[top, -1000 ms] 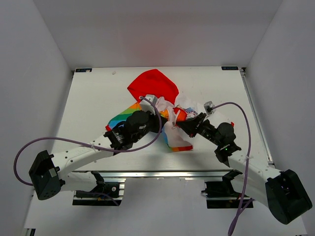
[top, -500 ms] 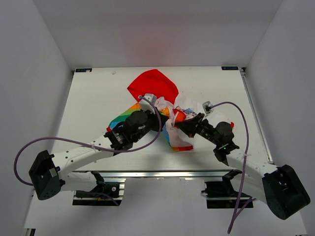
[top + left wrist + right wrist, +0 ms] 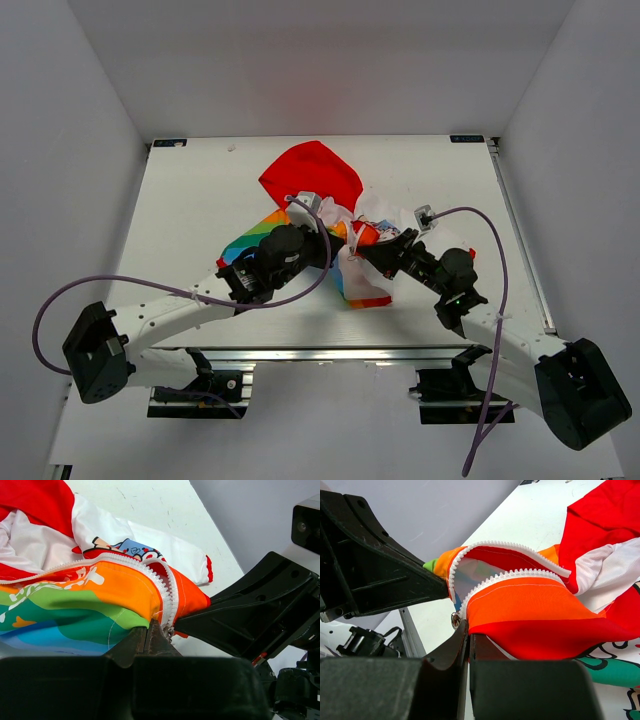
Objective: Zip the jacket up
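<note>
On the white desk (image 3: 190, 200) the jacket (image 3: 312, 177) is seen bunched centrally from above; only in the wrist views are its zipper (image 3: 161, 591) edges shown pinched by the left end effector (image 3: 149, 630) and the right end effector (image 3: 466, 630).

Left end effector (image 3: 333, 240) nudged slightly right, jacket (image 3: 310, 175) edge with it; right arm (image 3: 500, 335) swung slightly left.

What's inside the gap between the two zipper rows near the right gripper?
Only the jacket's red inner fabric and pale lining, colours faintly showing through. Where the zipper rows meet, the shut right gripper covers them; a metal piece peeks out beside it.
</note>
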Available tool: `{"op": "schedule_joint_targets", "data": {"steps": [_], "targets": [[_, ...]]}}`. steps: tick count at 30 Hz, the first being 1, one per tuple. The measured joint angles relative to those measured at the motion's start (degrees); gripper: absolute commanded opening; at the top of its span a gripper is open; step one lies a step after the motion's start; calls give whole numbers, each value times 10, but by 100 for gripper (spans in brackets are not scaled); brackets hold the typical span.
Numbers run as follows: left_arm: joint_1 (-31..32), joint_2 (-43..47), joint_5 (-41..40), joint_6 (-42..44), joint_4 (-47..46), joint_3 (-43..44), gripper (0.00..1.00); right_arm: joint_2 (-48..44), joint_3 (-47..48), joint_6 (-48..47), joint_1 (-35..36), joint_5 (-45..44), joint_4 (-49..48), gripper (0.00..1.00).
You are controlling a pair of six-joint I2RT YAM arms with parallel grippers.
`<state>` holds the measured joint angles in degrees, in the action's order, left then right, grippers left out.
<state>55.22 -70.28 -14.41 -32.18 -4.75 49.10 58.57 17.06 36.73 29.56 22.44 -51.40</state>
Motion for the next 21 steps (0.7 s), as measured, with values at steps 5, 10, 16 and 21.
{"op": "schedule_joint_targets", "data": {"steps": [5,10,16,21], "targets": [[0,-1,3,-2,-1,0,0,0,0,0,0,-5,3,0],[0,-1,3,-2,0,0,0,0,1,0,0,-12,3,0],[0,-1,5,-2,0,-1,0,0,1,0,0,-15,3,0],[0,-2,8,-2,0,-6,0,0,4,0,0,-13,4,0]]}}
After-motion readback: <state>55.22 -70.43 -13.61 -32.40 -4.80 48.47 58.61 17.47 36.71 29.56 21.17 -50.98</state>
